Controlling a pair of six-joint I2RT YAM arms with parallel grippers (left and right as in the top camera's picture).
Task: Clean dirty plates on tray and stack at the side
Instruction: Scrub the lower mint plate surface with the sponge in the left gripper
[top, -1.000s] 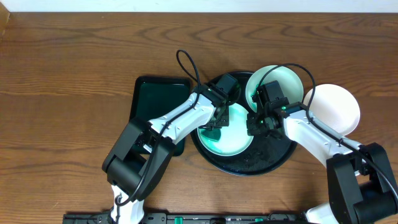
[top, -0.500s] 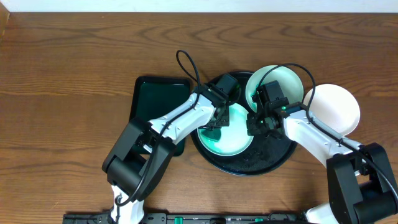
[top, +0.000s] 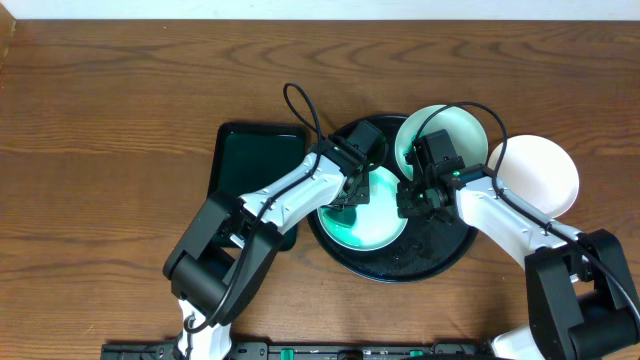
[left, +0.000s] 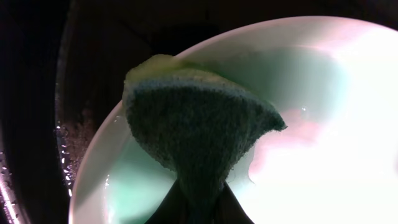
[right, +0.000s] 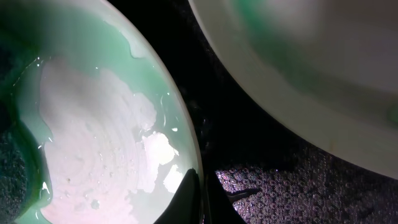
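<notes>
Only my left pincer has moved, tightening on the dark green sponge over the wet, pale mint round plate. My right pincer pinches its rim, centre frame, on the glossy black round tray.

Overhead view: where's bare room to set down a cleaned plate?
Bare wood left of the green tray and along the back edge. Crowded: the black tray, with two plates and both arms; a white plate right of it.

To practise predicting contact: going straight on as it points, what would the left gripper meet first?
Probably the wet plate on the tray, via the sponge the left gripper holds.
</notes>
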